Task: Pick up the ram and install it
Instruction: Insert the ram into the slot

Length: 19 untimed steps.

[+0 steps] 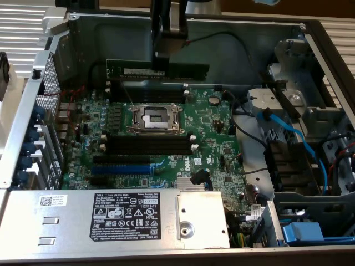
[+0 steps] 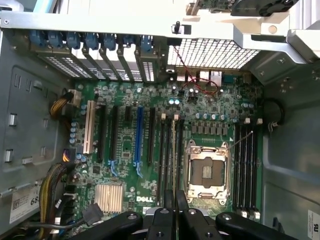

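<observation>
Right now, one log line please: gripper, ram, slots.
gripper: shut on ram | ram: held above board, not seated | black slots: empty

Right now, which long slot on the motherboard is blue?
The one blue slot, flanked by black slots; the memory slots beside the CPU socket are all black.

Inside the computer case (image 1: 83,33), the CPU socket (image 1: 154,117) sits on the motherboard (image 1: 216,138), between two groups of memory slots (image 1: 148,145). The ram (image 1: 188,70) hangs in the gripper (image 1: 162,65) above the board. The power supply (image 1: 111,213) lies in front.
</observation>
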Motion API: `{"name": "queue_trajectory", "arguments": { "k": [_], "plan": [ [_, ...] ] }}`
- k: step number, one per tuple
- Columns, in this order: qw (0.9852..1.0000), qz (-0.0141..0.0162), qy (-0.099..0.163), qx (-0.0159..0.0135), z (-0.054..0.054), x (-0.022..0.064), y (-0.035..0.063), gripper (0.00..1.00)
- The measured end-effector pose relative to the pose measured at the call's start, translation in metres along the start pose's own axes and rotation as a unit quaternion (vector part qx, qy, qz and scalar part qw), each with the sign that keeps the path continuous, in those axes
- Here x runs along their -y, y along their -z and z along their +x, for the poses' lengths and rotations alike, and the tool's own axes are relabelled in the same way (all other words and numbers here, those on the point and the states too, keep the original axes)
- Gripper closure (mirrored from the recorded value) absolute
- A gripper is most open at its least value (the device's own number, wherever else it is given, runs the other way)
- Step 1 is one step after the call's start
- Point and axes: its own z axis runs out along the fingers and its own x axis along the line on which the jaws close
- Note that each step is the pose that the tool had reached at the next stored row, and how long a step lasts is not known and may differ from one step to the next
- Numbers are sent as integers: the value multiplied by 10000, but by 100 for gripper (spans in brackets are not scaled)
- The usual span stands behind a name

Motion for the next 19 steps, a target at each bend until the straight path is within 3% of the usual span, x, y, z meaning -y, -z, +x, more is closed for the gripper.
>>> {"name": "queue_trajectory", "arguments": {
  "k": [8, 10, 13, 16, 19],
  "plan": [
    [10000, 0, 0, 4, 0, 6, -65, 87],
    [10000, 13, 0, 3, 0, 8, -87, 87],
    [9999, 104, 0, 0, -1, 13, -149, 87],
    [9999, 133, -1, 2, -1, 9, -216, 87],
    [9998, 214, 1, 16, -5, -81, -229, 87]
  ]
}}
